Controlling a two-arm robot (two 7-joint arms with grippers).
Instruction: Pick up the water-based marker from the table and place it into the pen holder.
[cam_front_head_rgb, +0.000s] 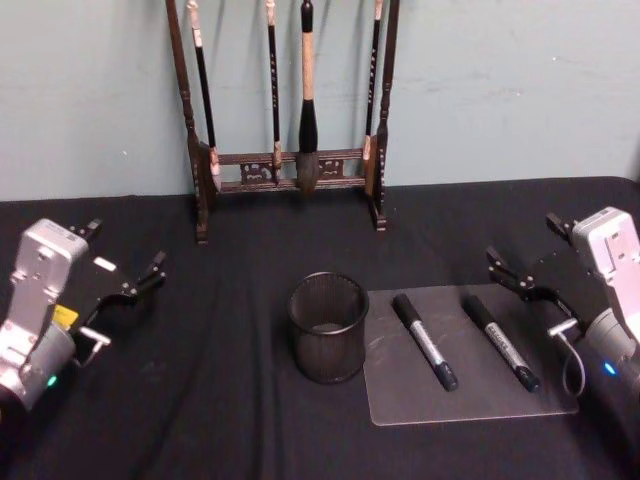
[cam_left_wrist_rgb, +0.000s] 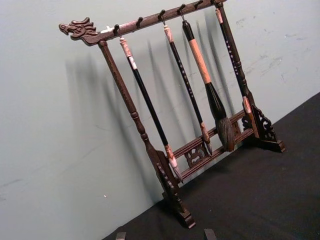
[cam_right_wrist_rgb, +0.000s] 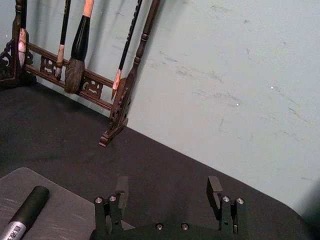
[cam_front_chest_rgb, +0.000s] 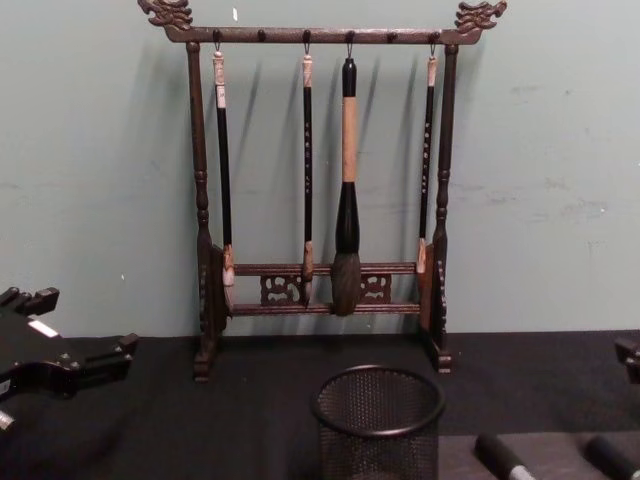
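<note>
Lying on a mat (cam_front_head_rgb: 470, 402) beside the pen holder (cam_front_head_rgb: 328, 350): 2 markers (cam_front_head_rgb: 424, 341) (cam_front_head_rgb: 499, 342).

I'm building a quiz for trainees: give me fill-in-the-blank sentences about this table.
The mat holds ___ markers.
The holder stands to the mat's ___ side.
The rack carries ___ brushes.
The left claw and right claw are both ___.
Answers: two; left; four; open.

The right gripper (cam_right_wrist_rgb: 167, 194) hangs low over the black table (cam_right_wrist_rgb: 75, 140), its jaws spread wide with nothing between them. Beside it, a black-capped marker (cam_right_wrist_rgb: 24, 214) lies on a grey mat (cam_right_wrist_rgb: 62, 210). Farther off, a dark wooden brush rack (cam_right_wrist_rgb: 127, 95) with hanging brushes (cam_right_wrist_rgb: 80, 50) stands against the pale green wall (cam_right_wrist_rgb: 240, 75).
</note>
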